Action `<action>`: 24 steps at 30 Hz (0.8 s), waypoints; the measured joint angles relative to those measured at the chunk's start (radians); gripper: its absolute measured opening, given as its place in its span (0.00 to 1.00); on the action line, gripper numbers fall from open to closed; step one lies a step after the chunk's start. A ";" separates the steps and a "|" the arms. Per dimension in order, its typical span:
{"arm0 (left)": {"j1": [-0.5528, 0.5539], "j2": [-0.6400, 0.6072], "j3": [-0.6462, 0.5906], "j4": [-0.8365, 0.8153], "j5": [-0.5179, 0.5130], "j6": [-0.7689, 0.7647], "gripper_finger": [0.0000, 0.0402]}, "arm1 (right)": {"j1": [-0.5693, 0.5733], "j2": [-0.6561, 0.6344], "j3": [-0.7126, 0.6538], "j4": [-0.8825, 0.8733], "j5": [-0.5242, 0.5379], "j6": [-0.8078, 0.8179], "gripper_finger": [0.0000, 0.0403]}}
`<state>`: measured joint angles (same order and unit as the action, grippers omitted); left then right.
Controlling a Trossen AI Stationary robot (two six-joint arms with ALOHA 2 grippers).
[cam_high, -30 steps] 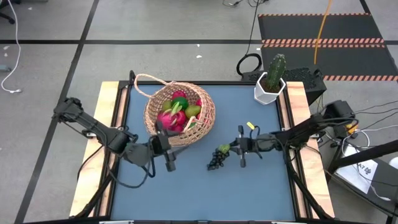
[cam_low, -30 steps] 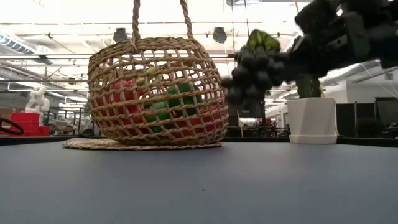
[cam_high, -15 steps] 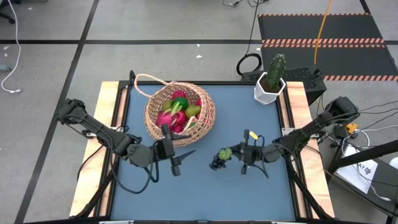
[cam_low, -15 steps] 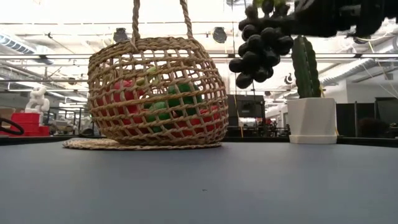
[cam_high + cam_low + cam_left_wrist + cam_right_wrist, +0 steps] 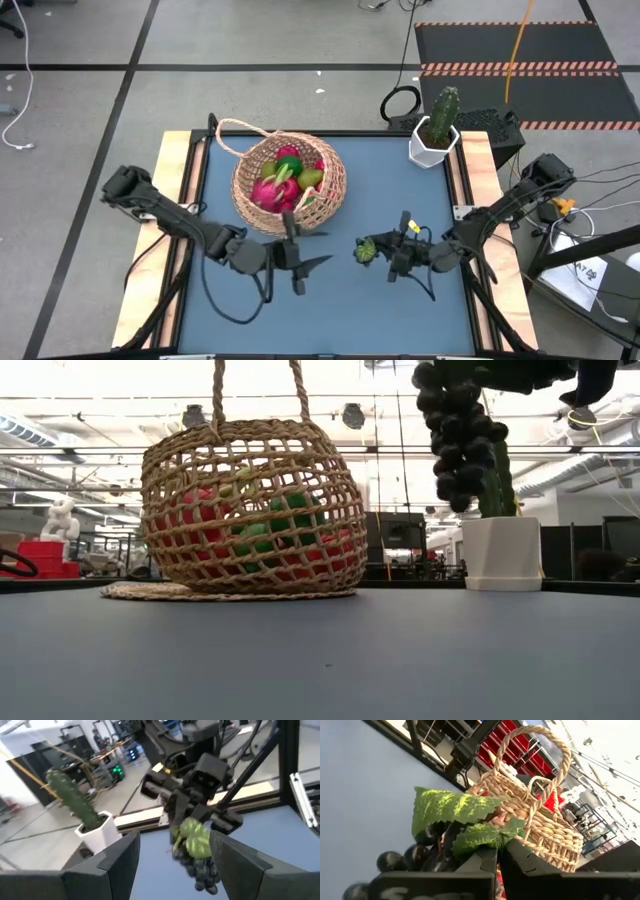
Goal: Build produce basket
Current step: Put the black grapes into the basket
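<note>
The tan wicker basket (image 5: 290,185) stands on the table's far left part on its flat base (image 5: 225,592), with red, pink and green fruits inside. My right gripper (image 5: 380,253) is right of the basket, nearer the table's near edge, and shut on the dark grape bunch (image 5: 458,435) with green leaves (image 5: 455,805). My left gripper (image 5: 303,270) is open just near of the basket and touches nothing. In the left wrist view the grape bunch (image 5: 200,865) shows between its fingers, farther off. My right gripper holds the grape bunch by its leafy stem end (image 5: 485,837), pinched between the two fingers (image 5: 480,865). The fingers come roughly level from the table's right side. The bunch hangs below them (image 5: 458,470), lifted clear of the table.
A white hexagonal pot with a green cactus (image 5: 437,130) stands at the table's far right corner. The basket's loop handle (image 5: 235,135) leans toward the far left. Blue table surface (image 5: 330,310) lies bare along the near side. Wooden rails (image 5: 485,210) edge the table.
My right gripper has risen and drawn a little toward the near edge, lifting the grape bunch higher; the bunch now hangs straight down. My left gripper has moved right and toward the near edge, staying open.
</note>
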<state>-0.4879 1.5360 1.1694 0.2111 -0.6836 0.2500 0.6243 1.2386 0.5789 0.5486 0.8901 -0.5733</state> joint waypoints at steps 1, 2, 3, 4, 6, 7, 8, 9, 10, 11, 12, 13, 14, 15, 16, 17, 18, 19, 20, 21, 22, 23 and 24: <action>0.009 0.008 0.000 0.014 0.019 0.001 0.60 | 0.000 0.000 0.000 -0.008 0.000 0.000 0.00; 0.019 0.014 0.000 0.019 0.038 0.000 0.60 | 0.000 0.000 0.000 -0.016 -0.001 0.000 0.00; 0.029 0.023 0.000 0.022 0.061 -0.002 0.60 | 0.000 0.000 0.000 -0.027 -0.004 -0.001 0.00; 0.040 0.034 0.000 0.024 0.087 -0.009 0.60 | 0.000 0.000 0.000 -0.039 -0.015 -0.008 0.00; 0.064 0.056 0.000 0.024 0.139 -0.018 0.60 | 0.000 0.000 0.000 -0.076 -0.054 -0.041 0.00; 0.076 0.067 0.000 0.024 0.162 -0.023 0.60 | 0.001 0.000 0.000 -0.092 -0.073 -0.062 0.00; 0.088 0.078 0.000 0.029 0.186 -0.025 0.60 | 0.003 0.000 0.000 -0.105 -0.095 -0.086 0.00; 0.100 0.090 0.000 0.035 0.212 -0.027 0.60 | 0.006 0.000 0.000 -0.113 -0.110 -0.119 0.00; 0.111 0.103 0.001 0.038 0.243 -0.032 0.60 | 0.010 0.000 0.000 -0.114 -0.114 -0.159 0.00; 0.123 0.117 0.001 0.040 0.275 -0.032 0.60 | 0.014 0.000 0.000 -0.113 -0.124 -0.197 0.00; 0.132 0.133 0.001 0.046 0.309 -0.028 0.60 | 0.019 0.000 0.000 -0.111 -0.133 -0.228 0.00; 0.141 0.148 0.001 0.057 0.343 -0.023 0.60 | 0.024 0.000 0.000 -0.108 -0.134 -0.257 0.00; 0.148 0.162 0.001 0.071 0.371 -0.018 0.60 | 0.030 0.000 0.000 -0.106 -0.135 -0.279 0.00; 0.154 0.176 0.001 0.089 0.398 -0.014 0.60 | 0.034 0.000 0.000 -0.104 -0.135 -0.293 0.00; 0.158 0.190 0.001 0.112 0.424 -0.006 0.60 | 0.039 0.000 0.000 -0.104 -0.135 -0.306 0.00; 0.163 0.203 0.001 0.135 0.448 0.001 0.60 | 0.043 0.000 0.000 -0.104 -0.135 -0.312 0.00; 0.166 0.217 0.001 0.153 0.467 0.005 0.60 | 0.045 0.000 0.000 -0.105 -0.136 -0.320 0.00; 0.168 0.232 0.006 0.163 0.483 0.007 0.60 | 0.046 0.000 0.000 -0.105 -0.136 -0.332 0.00; 0.171 0.249 0.019 0.166 0.497 0.008 0.60 | 0.046 0.000 0.000 -0.104 -0.135 -0.336 0.00; 0.173 0.267 0.035 0.165 0.503 0.008 0.60 | 0.045 0.000 0.000 -0.104 -0.134 -0.337 0.00; 0.174 0.284 0.053 0.160 0.503 0.008 0.60 | 0.044 0.000 0.000 -0.105 -0.133 -0.337 0.00; 0.174 0.301 0.072 0.153 0.503 0.010 0.60 | 0.040 0.000 0.000 -0.104 -0.130 -0.337 0.00; 0.175 0.317 0.091 0.143 0.503 0.012 0.60 | 0.036 0.000 0.000 -0.104 -0.121 -0.330 0.00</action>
<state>-0.3132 1.8534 1.2600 0.3541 -0.1811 0.2620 0.6608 1.2388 0.5785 0.4442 0.7691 -0.9037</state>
